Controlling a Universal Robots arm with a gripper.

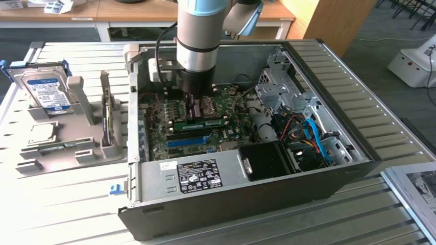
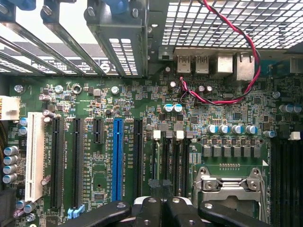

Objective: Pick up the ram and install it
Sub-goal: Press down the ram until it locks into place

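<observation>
The ram [image 1: 201, 123] is a narrow green stick lying along a slot on the motherboard [image 1: 218, 140] inside the open computer case [image 1: 340, 102]. My gripper [image 1: 194, 113] reaches straight down into the case and stands directly over the middle of the ram. I cannot tell whether it touches the stick. In the wrist view my gripper [image 2: 158, 208] is shut, its black fingers [image 2: 184, 213] pressed together over the black memory slots [image 2: 168, 161], beside the blue slot strip [image 2: 117, 161].
A silver hard drive [image 1: 48, 92] stands in a grey holder at the exterior view's left. The power supply [image 1: 197, 176] sits along the case's near wall. Drive cage [image 1: 283, 89] and blue cables [image 1: 317, 138] crowd the right. A CPU socket [image 2: 227, 184] and a red-black wire [image 2: 236, 94] lie nearby.
</observation>
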